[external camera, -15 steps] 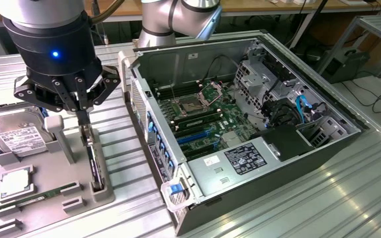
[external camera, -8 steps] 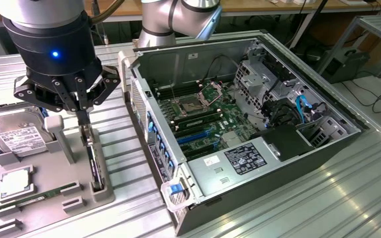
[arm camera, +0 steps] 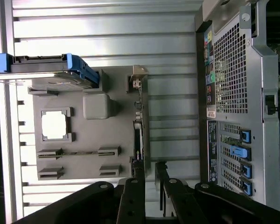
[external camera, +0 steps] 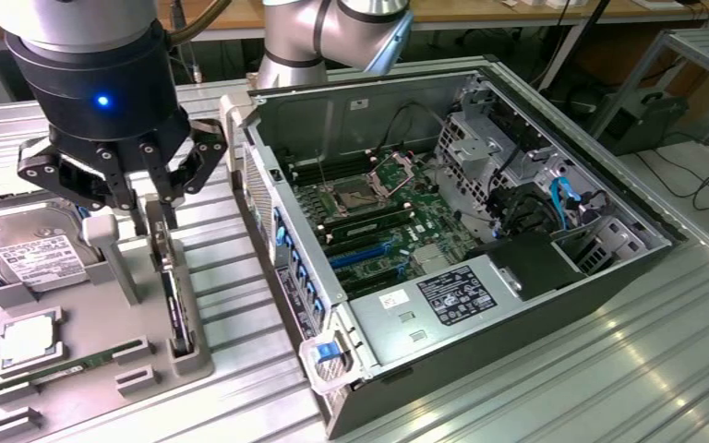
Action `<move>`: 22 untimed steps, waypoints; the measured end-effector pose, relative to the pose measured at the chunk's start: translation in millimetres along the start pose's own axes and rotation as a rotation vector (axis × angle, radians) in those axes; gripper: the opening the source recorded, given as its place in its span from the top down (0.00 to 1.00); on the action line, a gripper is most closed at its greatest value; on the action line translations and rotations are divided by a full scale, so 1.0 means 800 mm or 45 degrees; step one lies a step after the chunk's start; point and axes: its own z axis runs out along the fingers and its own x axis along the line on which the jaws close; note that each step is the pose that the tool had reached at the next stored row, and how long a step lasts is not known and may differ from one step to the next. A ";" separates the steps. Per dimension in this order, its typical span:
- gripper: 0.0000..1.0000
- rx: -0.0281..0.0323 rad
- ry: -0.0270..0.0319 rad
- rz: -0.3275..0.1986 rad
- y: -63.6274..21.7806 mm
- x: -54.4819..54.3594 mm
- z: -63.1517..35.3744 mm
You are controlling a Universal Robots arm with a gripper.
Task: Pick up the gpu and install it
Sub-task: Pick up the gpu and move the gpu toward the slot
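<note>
The gpu is a thin black card standing on edge in a slot along the side of the grey holder tray nearest the case. In the wrist view the gpu runs lengthwise, with its silver bracket at the far end. My gripper hangs above the card, toward its near end, open, with nothing between its fingers. In the wrist view the gripper has its two dark fingers standing about over the card's near end, not touching it.
The open computer case lies at the exterior view's right, motherboard and blue expansion slots exposed. On the tray sit a hard drive, a CPU and a green memory stick. The case's rear panel is close beside the tray.
</note>
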 end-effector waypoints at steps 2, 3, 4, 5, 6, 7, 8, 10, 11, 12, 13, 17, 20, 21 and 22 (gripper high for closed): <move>0.71 0.0000 0.0000 0.000 0.000 0.000 0.000; 0.64 0.0000 0.0000 0.000 0.000 0.000 0.000; 0.58 0.0000 0.0000 0.000 0.000 0.000 0.000; 0.52 0.0000 0.0000 0.000 0.000 0.000 0.000; 0.46 0.0000 0.0001 0.000 0.000 0.000 0.000; 0.46 0.0001 0.0001 0.000 0.000 0.000 0.000; 0.46 0.0000 0.0000 0.000 0.000 0.000 0.000; 0.40 0.0000 0.0000 0.000 0.000 0.000 0.000; 0.40 0.0000 0.0000 0.000 0.000 0.000 0.000; 0.40 0.0000 0.0000 0.000 0.000 0.000 0.000; 0.39 0.0000 0.0000 0.000 0.000 0.000 0.000; 0.26 0.0000 0.0001 0.000 0.000 0.000 0.000; 0.26 0.0000 0.0001 0.000 0.000 0.000 0.000; 0.26 0.0000 0.0000 0.000 0.000 0.000 0.000; 0.26 0.0000 0.0000 0.000 0.000 0.000 0.000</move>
